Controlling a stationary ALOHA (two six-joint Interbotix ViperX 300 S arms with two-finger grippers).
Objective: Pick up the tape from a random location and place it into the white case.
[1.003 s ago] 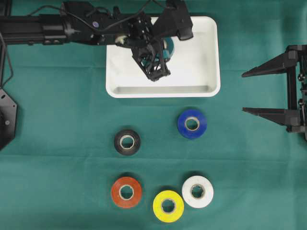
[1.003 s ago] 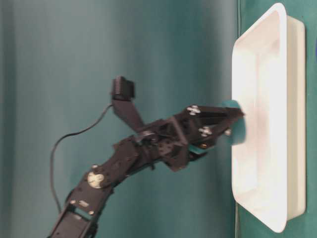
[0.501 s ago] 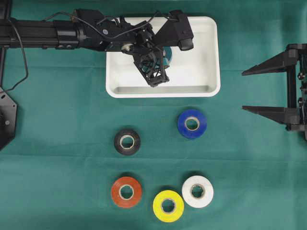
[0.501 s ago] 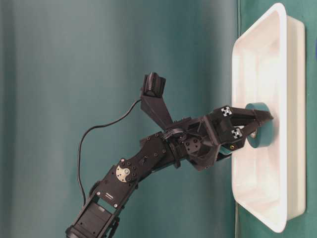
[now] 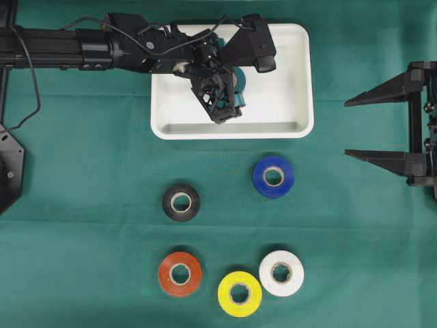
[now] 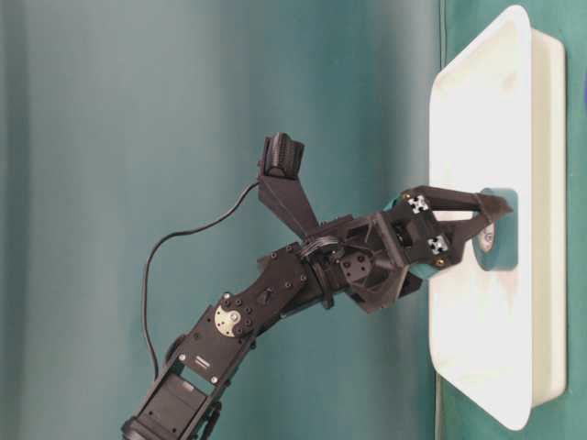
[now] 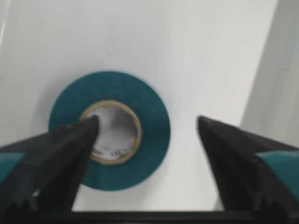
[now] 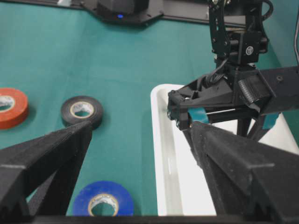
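1. Risk — one finger of the left gripper (image 7: 145,135) appears to overlap the core of the teal tape (image 7: 110,130); lifting off askew could, I judge, snag and drag the roll.
2. The left gripper's jaws are spread wide, gripping nothing; the right gripper (image 5: 389,130) hangs wide apart, empty.
3. The white case (image 5: 297,82) contains only the teal tape, lying flat on its floor.
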